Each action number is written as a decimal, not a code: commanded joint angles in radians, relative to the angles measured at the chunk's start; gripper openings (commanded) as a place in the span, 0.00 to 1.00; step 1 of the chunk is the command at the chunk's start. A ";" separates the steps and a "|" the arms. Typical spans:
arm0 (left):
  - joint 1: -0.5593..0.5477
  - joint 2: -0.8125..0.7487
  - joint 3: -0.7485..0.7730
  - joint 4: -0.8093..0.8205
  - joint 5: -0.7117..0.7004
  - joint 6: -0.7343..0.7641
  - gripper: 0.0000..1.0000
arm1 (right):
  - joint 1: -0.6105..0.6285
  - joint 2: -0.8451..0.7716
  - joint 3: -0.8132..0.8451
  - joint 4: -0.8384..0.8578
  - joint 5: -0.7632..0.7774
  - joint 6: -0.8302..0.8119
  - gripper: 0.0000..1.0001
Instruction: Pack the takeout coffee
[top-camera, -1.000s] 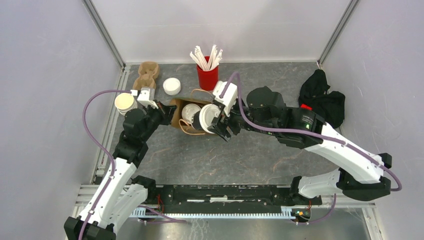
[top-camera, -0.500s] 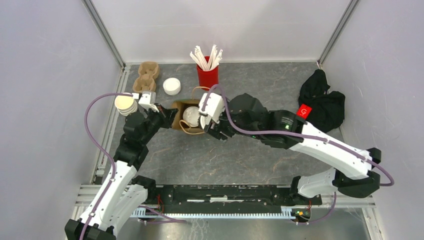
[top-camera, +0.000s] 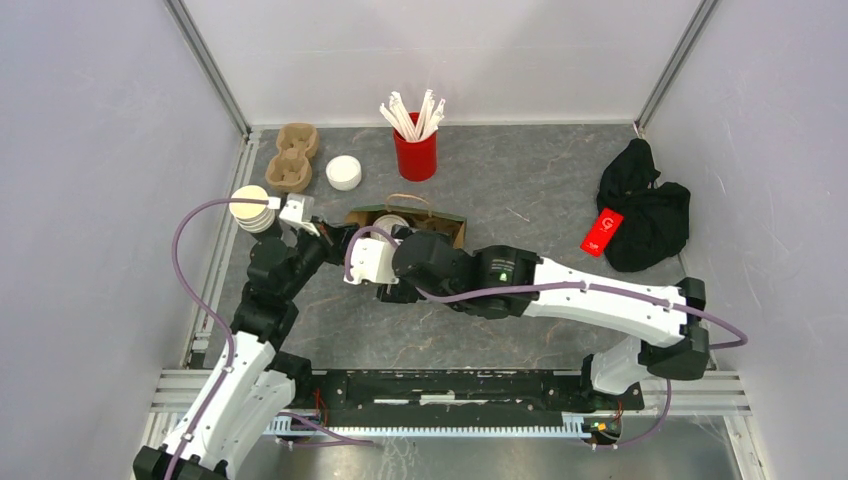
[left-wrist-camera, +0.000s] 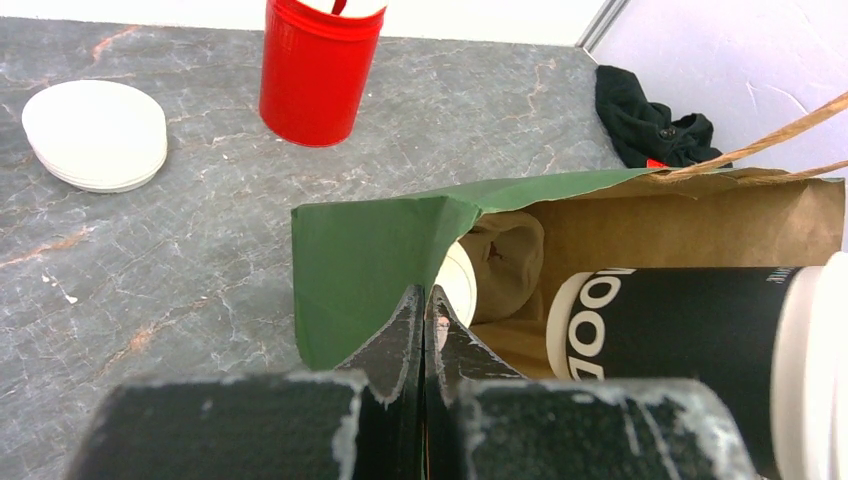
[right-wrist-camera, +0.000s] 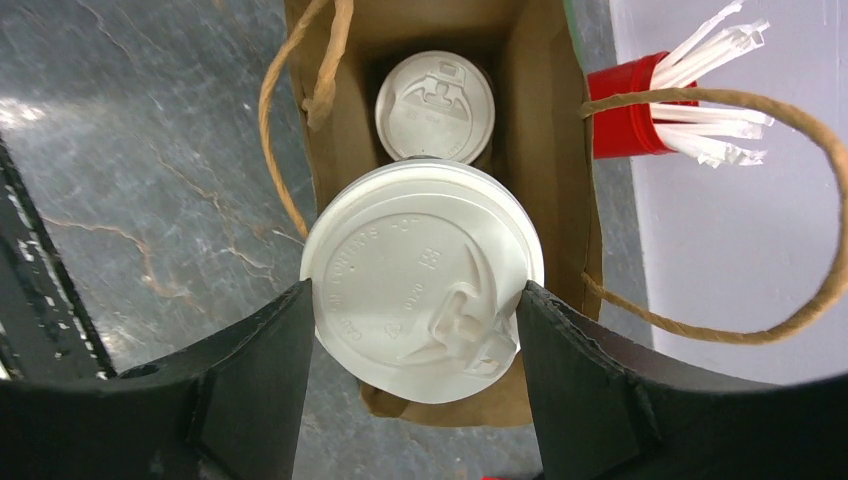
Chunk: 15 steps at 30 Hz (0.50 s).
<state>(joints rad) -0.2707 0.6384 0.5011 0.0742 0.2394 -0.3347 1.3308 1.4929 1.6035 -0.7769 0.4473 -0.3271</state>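
A brown paper bag (right-wrist-camera: 545, 150) with a green outer side (left-wrist-camera: 370, 255) lies open on the table; it also shows in the top view (top-camera: 440, 222). One lidded black cup (right-wrist-camera: 435, 105) sits deep inside it. My right gripper (right-wrist-camera: 415, 300) is shut on the second lidded black cup (right-wrist-camera: 420, 280) at the bag's mouth, its fingers (right-wrist-camera: 265, 370) pressing both sides of the white lid. That cup's black side (left-wrist-camera: 680, 330) shows in the left wrist view. My left gripper (left-wrist-camera: 425, 300) is shut on the bag's green side and sits left of the bag in the top view (top-camera: 330, 238).
A red holder with white straws (top-camera: 415, 150) stands behind the bag. A stack of white lids (top-camera: 343, 172), a cardboard carrier (top-camera: 290, 158) and a stack of lidless cups (top-camera: 252, 208) are at the back left. A black cloth (top-camera: 645, 205) and red card (top-camera: 601, 232) lie right.
My right arm has moved down, carrying the cup from above the bag to its mouth. My left gripper has kept its hold on the bag's edge.
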 joint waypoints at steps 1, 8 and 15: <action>0.000 -0.034 -0.036 0.109 0.001 0.056 0.02 | 0.013 0.030 0.021 -0.011 0.110 -0.043 0.57; -0.001 -0.101 -0.078 0.116 -0.016 0.072 0.02 | 0.015 0.029 -0.068 0.011 0.084 -0.182 0.57; -0.001 -0.161 -0.132 0.124 -0.079 0.021 0.02 | 0.013 -0.001 -0.180 0.146 0.081 -0.237 0.56</action>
<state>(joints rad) -0.2707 0.4946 0.3798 0.1322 0.1993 -0.3172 1.3399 1.5372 1.4475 -0.7399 0.5201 -0.5060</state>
